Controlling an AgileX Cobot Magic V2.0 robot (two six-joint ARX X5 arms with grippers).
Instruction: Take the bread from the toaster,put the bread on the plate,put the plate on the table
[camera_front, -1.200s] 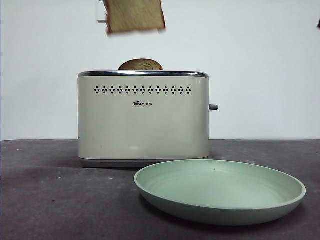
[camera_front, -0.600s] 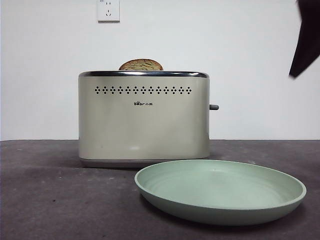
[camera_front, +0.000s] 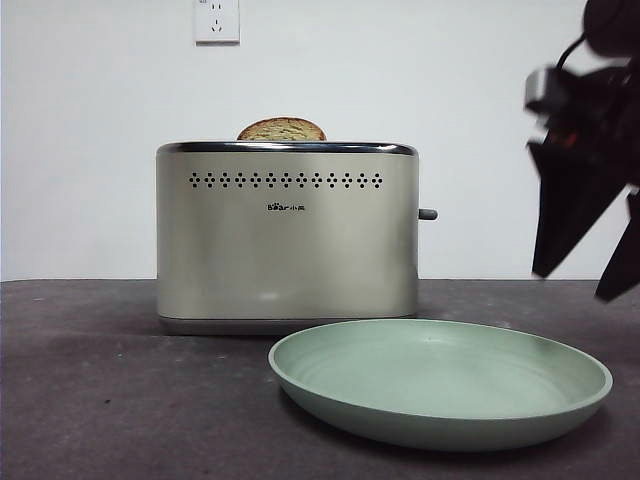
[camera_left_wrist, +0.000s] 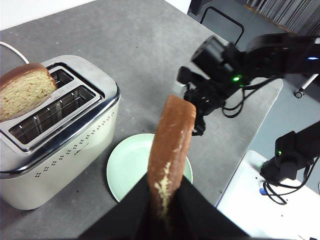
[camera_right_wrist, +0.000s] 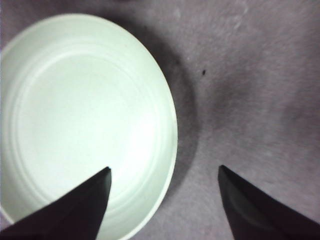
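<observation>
Left claw (camera_left_wrist: 165, 200) grips bread (camera_left_wrist: 170, 145); right claw (camera_right_wrist: 165, 175) hangs spread above plate (camera_right_wrist: 85, 125).

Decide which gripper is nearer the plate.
Right. The right gripper hangs open just above the plate's rim; the left gripper holds the bread high above it.

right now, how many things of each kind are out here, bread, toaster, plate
bread slices: 2 (the bread held in the left gripper, second slice in the toaster)
toaster: 1
plate: 1
total: 4
</observation>
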